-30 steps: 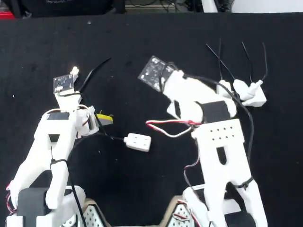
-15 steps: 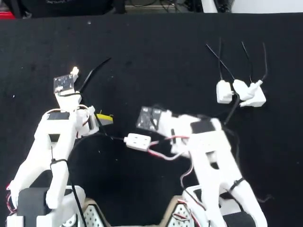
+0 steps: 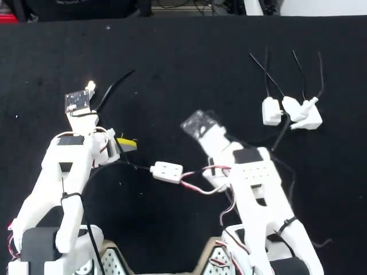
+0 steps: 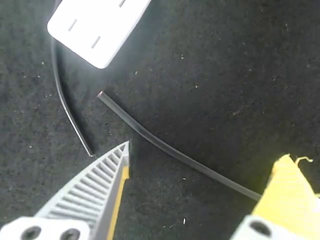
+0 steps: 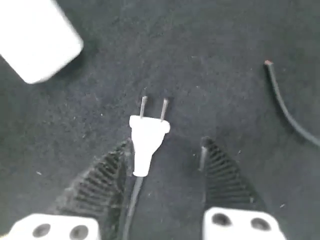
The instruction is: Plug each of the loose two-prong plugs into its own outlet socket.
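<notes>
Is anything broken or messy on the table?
Nothing looks broken, but some things look loose. A black wire and a thinner wire both stop in bare ends on the cloth by the white outlet block. A white plug lies unplugged inside the open right hand.

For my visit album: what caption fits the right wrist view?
White two-prong plug sits on black cloth between the right gripper's open fingers, a white outlet block nearby.

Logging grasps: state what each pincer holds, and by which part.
Nothing is gripped. The right pincer stands open, the white plug beside one finger; the left pincer is open above a black cable.
</notes>
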You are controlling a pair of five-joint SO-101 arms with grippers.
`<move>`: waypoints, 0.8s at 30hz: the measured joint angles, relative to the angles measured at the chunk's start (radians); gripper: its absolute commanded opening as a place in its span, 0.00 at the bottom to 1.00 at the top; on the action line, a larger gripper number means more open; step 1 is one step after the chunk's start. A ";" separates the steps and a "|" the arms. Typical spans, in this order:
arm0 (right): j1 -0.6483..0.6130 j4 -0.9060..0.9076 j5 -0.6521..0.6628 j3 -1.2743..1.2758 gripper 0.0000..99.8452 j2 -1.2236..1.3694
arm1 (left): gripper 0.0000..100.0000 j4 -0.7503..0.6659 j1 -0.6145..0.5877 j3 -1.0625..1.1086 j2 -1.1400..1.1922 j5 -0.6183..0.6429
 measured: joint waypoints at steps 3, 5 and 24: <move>0.000 0.011 -0.057 -0.006 0.16 0.000 | 0.42 0.000 0.000 0.000 0.000 0.000; 0.003 -0.005 -0.057 0.015 0.15 0.000 | 0.42 0.000 0.000 0.000 0.000 0.000; 0.040 -0.175 -0.038 0.097 0.16 0.063 | 0.42 0.000 -0.086 0.000 0.000 0.000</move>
